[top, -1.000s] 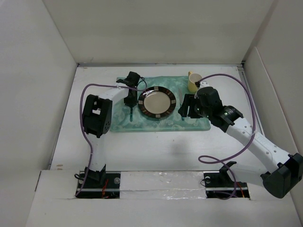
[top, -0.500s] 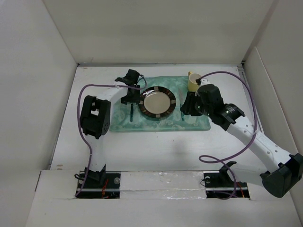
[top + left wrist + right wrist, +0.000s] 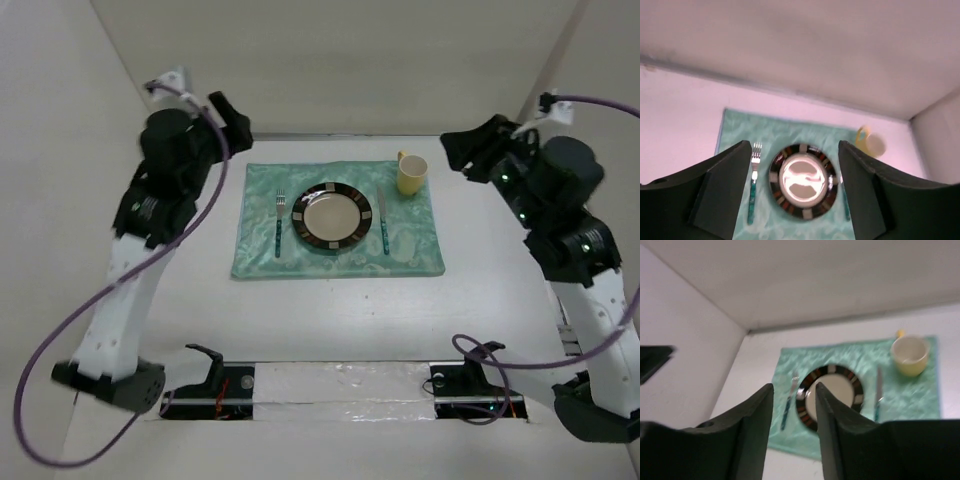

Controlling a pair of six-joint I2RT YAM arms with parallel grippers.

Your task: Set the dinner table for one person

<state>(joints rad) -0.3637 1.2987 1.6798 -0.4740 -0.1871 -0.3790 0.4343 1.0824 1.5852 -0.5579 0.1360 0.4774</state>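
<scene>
On the white dinner table [image 3: 330, 310] lies a mint-green placemat [image 3: 335, 255]. A dark-rimmed plate [image 3: 332, 215] sits at its middle, a fork [image 3: 279, 224] left of the plate, a knife [image 3: 383, 226] right of it, and a yellow mug [image 3: 411, 174] at the mat's far right corner. My left gripper [image 3: 232, 115] hangs high above the table's far left, open and empty. My right gripper [image 3: 468, 150] is raised at the far right, also open and empty. In the left wrist view the plate [image 3: 802, 180] and fork [image 3: 753, 186] show between the fingers [image 3: 722, 192]. From the right wrist the mug [image 3: 910, 355] shows.
White enclosure walls [image 3: 60, 200] stand close on the left, back and right. Purple cables [image 3: 60, 340] loop from both arms. The arm bases and a taped rail [image 3: 340, 385] run along the near edge.
Both arms have risen from the placemat and swung outward and up. The left gripper opened and left the fork beside the plate. The right gripper drew away from the knife.
</scene>
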